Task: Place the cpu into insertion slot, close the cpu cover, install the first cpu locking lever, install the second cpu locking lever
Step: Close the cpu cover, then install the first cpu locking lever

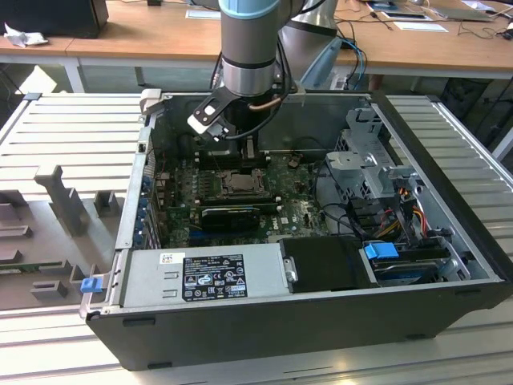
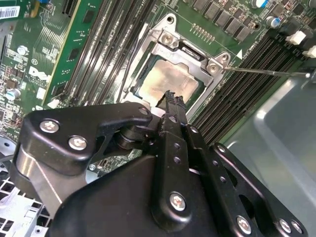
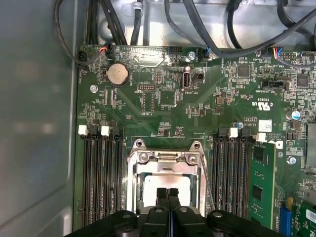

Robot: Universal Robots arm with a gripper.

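Note:
In both wrist views my gripper (image 3: 167, 191) (image 2: 171, 95) is shut with nothing between its black fingertips, and it hovers just over the cpu (image 3: 166, 181) (image 2: 168, 80). The cpu's silver-grey top shows through the window of the cpu cover (image 3: 165, 158) (image 2: 183, 49). That silvery cover lies flat over the insertion slot (image 1: 238, 183). A thin wire locking lever (image 2: 266, 71) (image 3: 208, 180) runs along one side of the socket; whether it is latched I cannot tell. In the exterior view the arm (image 1: 248, 48) stands over the socket inside the open computer case.
Long black memory slots (image 3: 101, 177) (image 3: 232, 173) flank the socket on both sides. A black expansion card (image 1: 232, 215) lies just in front of the socket in the exterior view. The power supply (image 1: 204, 277), the drive cage (image 1: 373, 168) and cable bundles (image 3: 197, 24) crowd the case walls.

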